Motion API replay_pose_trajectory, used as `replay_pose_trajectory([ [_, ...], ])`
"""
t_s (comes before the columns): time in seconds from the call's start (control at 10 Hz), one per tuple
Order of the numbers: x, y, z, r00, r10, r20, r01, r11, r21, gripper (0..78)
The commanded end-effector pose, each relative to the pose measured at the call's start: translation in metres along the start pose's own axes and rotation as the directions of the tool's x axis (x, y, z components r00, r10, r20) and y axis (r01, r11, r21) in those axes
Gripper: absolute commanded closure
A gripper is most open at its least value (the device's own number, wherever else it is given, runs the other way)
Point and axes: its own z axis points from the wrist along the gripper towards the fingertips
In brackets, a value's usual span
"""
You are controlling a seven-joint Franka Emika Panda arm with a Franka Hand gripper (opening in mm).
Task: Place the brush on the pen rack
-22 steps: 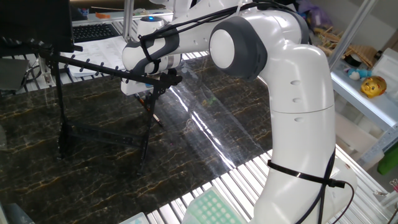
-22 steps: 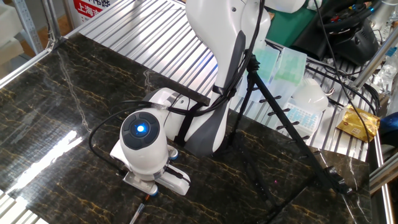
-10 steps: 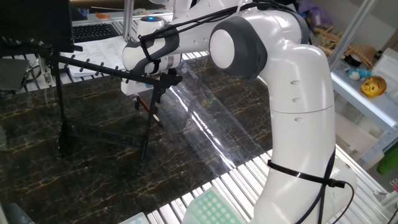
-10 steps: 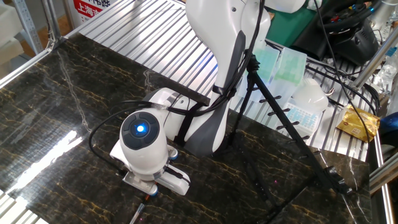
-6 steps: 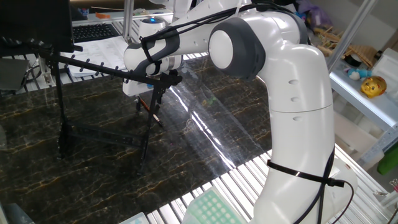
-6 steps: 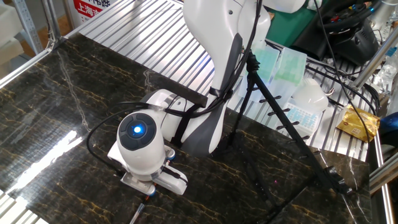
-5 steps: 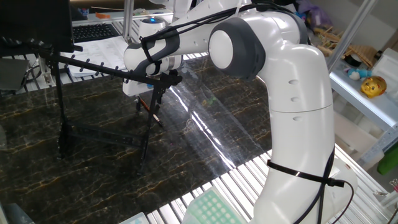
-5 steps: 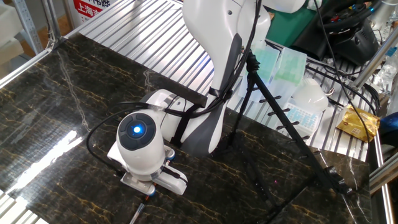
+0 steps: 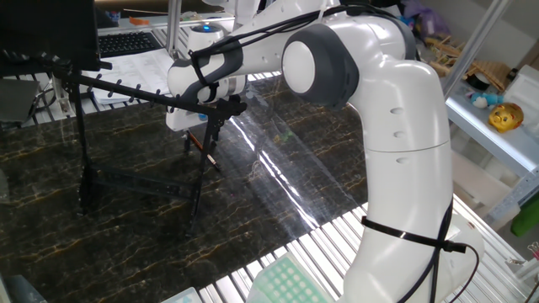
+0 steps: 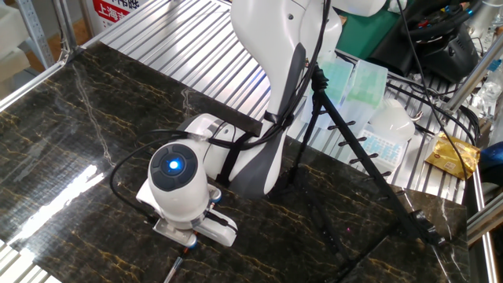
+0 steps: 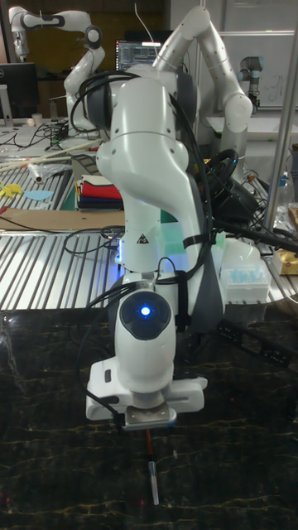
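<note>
The brush (image 9: 200,148), a thin stick with a red-orange part and a dark shaft, lies slanted on the dark marble table. It juts out below the wrist in the tall fixed view (image 11: 151,476) and in the other fixed view (image 10: 171,270). My gripper (image 9: 210,141) is open over one end of it, fingers pointing down (image 11: 147,431). The pen rack (image 9: 118,87) is a black rod frame; its pegged top bar ends right beside the gripper, which sits at the bar's near end by one leg. The rack's bar (image 10: 357,149) runs in front of the arm in one fixed view.
A keyboard (image 9: 126,40) and a dark monitor (image 9: 46,29) lie behind the rack. Clear plastic tip boxes (image 10: 369,86) and a yellow packet (image 10: 452,153) sit on the ribbed metal surface (image 10: 181,39) past the marble top. A green box (image 9: 286,282) is at the near edge.
The wrist has barely moved; the rack has not moved.
</note>
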Motion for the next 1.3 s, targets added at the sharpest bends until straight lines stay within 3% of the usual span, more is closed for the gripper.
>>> replay_pose_trajectory([
  [0.1,-0.0015,0.0,-0.0015,1.0,0.0,0.006,0.0,1.0,0.004,0.2],
  [0.9,-0.0024,0.0007,0.0007,1.0,-0.001,0.013,0.001,1.0,0.007,0.2],
  [1.0,-0.0024,0.0007,0.0007,1.0,0.0,0.013,0.0,1.0,0.009,75.5],
  [1.3,-0.0024,0.0007,0.0007,1.0,0.0,0.013,0.0,1.0,0.009,75.5],
])
